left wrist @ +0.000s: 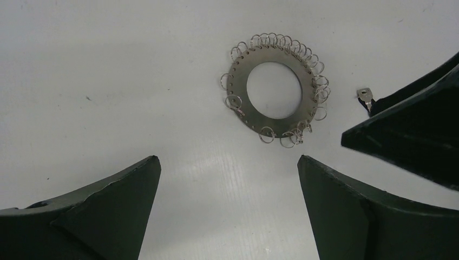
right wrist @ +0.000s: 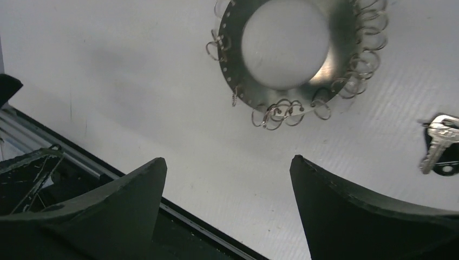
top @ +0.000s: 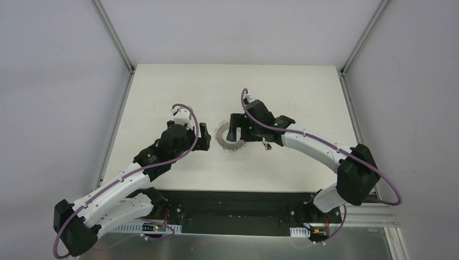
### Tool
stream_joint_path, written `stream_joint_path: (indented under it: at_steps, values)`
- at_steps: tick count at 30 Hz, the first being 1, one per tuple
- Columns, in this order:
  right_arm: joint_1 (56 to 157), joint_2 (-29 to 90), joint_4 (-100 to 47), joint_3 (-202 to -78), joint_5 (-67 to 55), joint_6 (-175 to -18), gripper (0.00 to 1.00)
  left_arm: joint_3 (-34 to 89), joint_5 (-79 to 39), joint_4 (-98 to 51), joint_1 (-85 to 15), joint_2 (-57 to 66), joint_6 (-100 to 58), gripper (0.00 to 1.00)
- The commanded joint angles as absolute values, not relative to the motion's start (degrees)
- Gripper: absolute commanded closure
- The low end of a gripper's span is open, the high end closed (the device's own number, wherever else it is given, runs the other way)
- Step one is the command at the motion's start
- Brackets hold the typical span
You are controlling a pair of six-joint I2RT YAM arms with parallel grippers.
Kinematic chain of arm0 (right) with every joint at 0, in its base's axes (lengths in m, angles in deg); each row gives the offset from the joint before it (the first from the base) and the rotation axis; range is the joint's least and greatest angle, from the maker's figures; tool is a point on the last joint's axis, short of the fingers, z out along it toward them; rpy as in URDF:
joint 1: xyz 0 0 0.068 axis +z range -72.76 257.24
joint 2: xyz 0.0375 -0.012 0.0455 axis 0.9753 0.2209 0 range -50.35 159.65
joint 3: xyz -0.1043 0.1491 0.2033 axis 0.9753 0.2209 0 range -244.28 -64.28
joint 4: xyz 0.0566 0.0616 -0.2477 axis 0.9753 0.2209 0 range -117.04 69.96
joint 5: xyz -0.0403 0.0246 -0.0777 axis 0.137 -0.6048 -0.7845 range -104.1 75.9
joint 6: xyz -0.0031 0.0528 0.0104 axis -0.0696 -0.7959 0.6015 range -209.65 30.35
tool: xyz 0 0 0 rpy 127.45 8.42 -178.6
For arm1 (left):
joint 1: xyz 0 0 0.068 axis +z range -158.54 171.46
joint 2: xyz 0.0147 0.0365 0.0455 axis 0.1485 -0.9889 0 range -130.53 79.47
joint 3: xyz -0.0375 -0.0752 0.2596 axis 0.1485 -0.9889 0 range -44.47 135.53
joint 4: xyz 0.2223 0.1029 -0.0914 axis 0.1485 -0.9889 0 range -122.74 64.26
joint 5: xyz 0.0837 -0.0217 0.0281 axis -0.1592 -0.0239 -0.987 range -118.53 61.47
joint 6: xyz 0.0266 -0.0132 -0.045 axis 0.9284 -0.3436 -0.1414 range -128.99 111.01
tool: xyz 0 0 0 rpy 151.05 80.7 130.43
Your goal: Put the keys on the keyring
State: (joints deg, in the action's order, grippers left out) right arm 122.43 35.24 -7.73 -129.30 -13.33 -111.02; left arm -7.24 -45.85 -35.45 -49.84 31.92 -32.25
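On the tabletop [top: 162, 86], the left gripper [left wrist: 227, 162] and right gripper [right wrist: 227, 162] are spread open, empty, flanking the keyring [left wrist: 236, 86] laid flat near its centre; the keys [right wrist: 435, 149] are seen just beside it, toward the right edge.

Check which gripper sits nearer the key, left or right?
The right gripper: the key lies close beside it, while the keyring sits between the key and the left gripper.
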Motion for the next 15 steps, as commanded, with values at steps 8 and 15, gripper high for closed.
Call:
stream_joint_path:
  at_steps: [8,15]
  values:
    - [126.23,41.21,-14.79,-129.15,-12.23,-112.32,0.32,-8.00,-48.08,-33.28,-50.28,32.51,-33.72,0.00]
    - [126.34,47.49,-16.49,-131.20,-12.78,-112.83,0.48,-8.08,-48.60,-33.30,-50.29,32.20,-33.35,0.00]
